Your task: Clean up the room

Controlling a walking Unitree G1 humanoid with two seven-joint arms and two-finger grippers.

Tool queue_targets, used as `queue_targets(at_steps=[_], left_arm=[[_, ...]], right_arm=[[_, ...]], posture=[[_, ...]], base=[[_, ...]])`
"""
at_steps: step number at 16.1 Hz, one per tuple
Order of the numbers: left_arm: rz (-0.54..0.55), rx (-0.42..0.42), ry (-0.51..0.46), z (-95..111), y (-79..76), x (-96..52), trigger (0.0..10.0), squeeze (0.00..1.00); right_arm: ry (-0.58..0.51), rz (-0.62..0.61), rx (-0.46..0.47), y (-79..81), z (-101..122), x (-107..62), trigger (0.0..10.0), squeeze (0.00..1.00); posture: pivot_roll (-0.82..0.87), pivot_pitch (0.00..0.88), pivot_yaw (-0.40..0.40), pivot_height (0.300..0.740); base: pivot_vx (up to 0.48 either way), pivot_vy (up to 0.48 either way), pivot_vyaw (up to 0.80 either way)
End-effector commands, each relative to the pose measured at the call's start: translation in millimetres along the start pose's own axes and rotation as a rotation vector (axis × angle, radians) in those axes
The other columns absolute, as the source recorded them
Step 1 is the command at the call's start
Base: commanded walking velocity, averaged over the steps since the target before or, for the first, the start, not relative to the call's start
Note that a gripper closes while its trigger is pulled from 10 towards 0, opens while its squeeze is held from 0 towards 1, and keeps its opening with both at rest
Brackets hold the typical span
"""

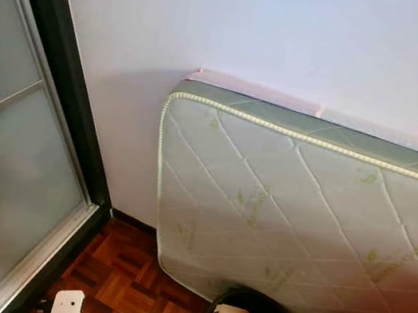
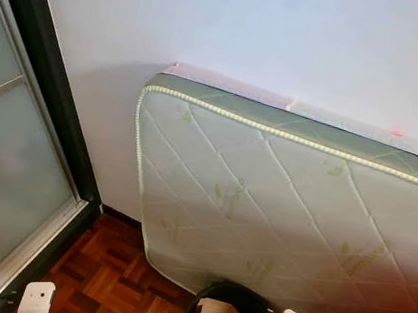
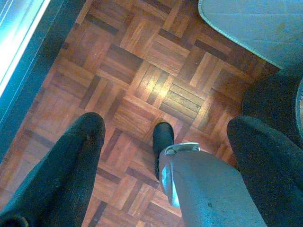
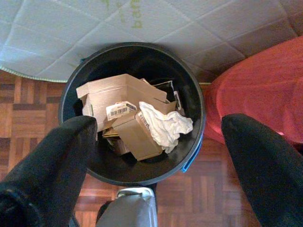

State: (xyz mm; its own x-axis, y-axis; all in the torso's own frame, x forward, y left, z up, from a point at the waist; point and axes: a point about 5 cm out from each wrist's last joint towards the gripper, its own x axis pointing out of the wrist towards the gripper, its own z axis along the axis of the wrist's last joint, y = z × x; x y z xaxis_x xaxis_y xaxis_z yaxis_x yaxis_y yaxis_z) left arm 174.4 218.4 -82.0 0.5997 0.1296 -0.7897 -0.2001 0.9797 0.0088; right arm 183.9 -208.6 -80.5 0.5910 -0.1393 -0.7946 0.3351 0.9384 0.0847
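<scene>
A black round bin point(image 4: 191, 94) stands on the parquet floor against a leaning mattress. It holds brown cardboard pieces point(image 4: 118, 97) and a crumpled white tissue point(image 4: 165, 125). My right gripper point(image 4: 158, 124) hangs right above the bin's mouth, open, with nothing between its black fingers point(image 4: 57, 161). My left gripper point(image 3: 165, 125) is open too, pointing down at bare parquet point(image 3: 142, 71) left of the bin, with my own leg and foot point(image 3: 163, 139) below it. In the left eye view the bin point(image 1: 248, 301) sits at the bottom edge between my two white wrists.
A quilted green-and-white mattress point(image 1: 290, 203) leans on the white wall point(image 1: 256, 27). A frosted glass sliding door point(image 1: 4, 169) with a dark frame runs along the left. A red soft thing point(image 4: 265, 80) lies right of the bin, touching it.
</scene>
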Motion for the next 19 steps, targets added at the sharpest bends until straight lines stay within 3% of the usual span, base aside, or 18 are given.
queue_targets(at_steps=[1, 6, 19], left_arm=[[0.007, -0.003, 0.024, -5.1, 1.2, -0.9, 10.0, 0.0], [0.005, -0.012, 0.032, -6.3, 0.8, -1.0, 10.0, 0.0], [0.001, -0.005, 0.04, -8.7, 0.9, -1.5, 10.0, 0.0]], right_arm=[[0.012, 0.002, 0.009, -1.6, -3.9, -0.8, 10.0, 0.0], [0.02, 0.018, 0.0, -8.8, -9.2, -2.8, 10.0, 0.0], [0.035, 0.03, -0.03, -2.4, -12.4, -2.7, 10.0, 0.0]], posture=[[0.05, 0.0, -0.017, 0.74], [0.04, 0.0, -0.011, 0.74], [0.03, 0.0, -0.005, 0.74]], base=[[0.0, 0.0, 0.0], [0.0, 0.0, 0.0], [0.0, 0.0, 0.0]])
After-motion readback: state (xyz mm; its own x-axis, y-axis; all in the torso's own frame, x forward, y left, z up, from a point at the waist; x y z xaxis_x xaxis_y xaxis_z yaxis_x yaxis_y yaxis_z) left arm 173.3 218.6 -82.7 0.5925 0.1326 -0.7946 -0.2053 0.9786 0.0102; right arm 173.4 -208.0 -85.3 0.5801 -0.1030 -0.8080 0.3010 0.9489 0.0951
